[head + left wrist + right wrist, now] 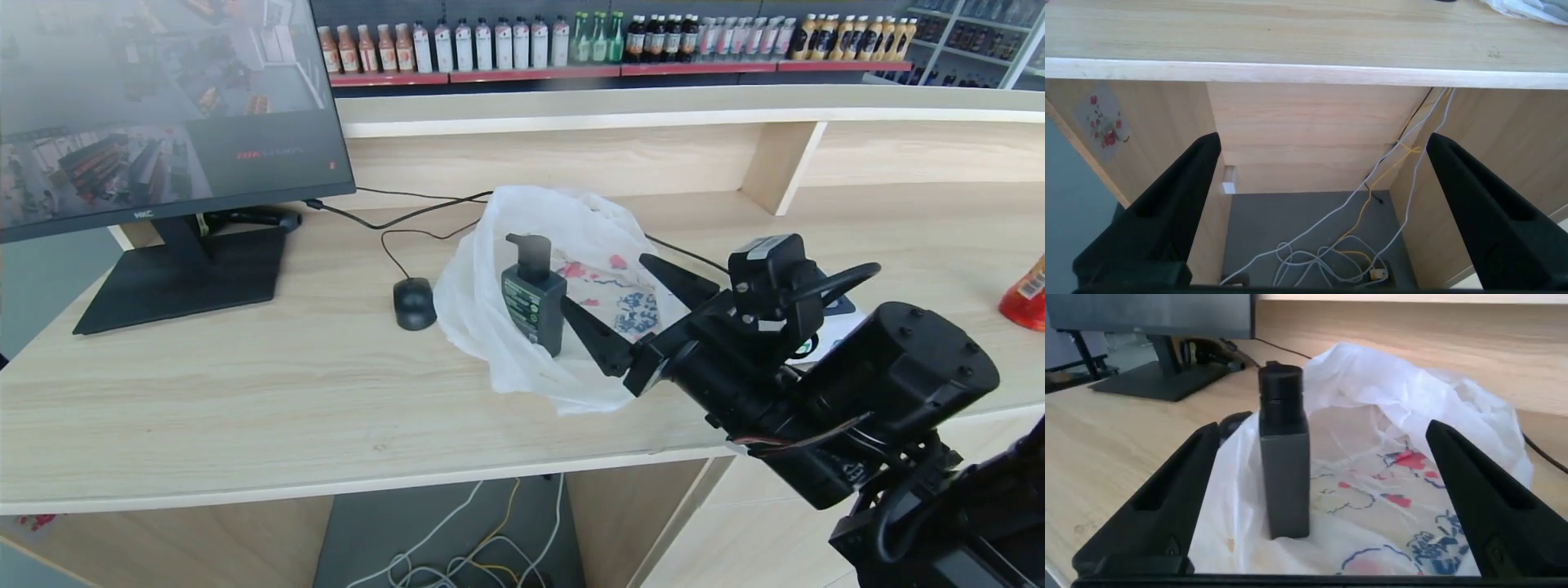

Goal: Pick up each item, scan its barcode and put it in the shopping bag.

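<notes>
Where the bench runs toward its middle, the shopping bag (473,286) lies with its mouth open, white plastic spread flat and a wall of it rising at the back. Dark grey bottle (533,298) stands upright on the spread plastic, on the side of the bag nearest the mouse (414,303). Right tool (602,279) is over the bag, coming in from the front-right; jaws spread wide and holding nothing, with the bottle just ahead of the fingertips, not gripped. Left tool (1323,143) hangs below the bench's front edge, jaws likewise wide apart and empty, facing the loose cables (1331,253) under the bench (204,392). Monitor (155,106) stands at the back-left corner. Red-orange bottle (1027,298) sits at the right edge, well apart from the bag.
</notes>
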Motion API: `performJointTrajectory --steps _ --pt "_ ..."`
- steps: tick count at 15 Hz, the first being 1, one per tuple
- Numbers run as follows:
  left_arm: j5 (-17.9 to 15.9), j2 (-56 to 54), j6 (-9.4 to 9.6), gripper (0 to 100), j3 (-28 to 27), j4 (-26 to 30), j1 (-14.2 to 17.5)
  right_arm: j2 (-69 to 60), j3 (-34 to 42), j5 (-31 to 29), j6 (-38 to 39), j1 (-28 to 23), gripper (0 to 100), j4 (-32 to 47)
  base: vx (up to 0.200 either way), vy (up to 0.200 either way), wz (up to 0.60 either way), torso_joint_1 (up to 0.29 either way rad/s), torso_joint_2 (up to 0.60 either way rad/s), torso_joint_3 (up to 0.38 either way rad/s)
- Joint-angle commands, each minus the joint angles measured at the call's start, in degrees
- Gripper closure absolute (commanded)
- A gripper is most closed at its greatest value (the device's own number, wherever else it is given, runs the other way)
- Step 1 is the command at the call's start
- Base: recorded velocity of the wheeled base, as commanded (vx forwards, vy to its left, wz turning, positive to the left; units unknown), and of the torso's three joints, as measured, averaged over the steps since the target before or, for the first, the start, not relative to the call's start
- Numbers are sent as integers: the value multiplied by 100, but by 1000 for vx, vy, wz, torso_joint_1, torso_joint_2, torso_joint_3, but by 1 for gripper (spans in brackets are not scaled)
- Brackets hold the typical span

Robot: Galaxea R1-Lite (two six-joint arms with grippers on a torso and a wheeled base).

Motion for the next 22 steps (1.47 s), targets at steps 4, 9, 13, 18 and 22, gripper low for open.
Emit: performJointTrajectory --steps 4,9,13,18,22 --pt "2 -2 -5 0 0 0 2 -884 934 -569 -33 13 0 -9 0 0 0 0 0 0" --pt "2 -2 -5 0 0 0 2 -1289 1558 -578 -270 22 0 -9 -80 0 0 2 2 2" --pt "2 -2 4 0 0 0 2 -1667 2270 -850 -253 -92 0 -9 -150 0 0 5 2 2" --pt "2 -2 -14 0 0 0 2 -1851 2498 -868 -138 -259 0 -9 0 0 0 0 0 0" --pt "2 -2 -14 0 0 0 2 -1886 2639 -876 73 -259 0 -9 0 -200 0 7 1 2"
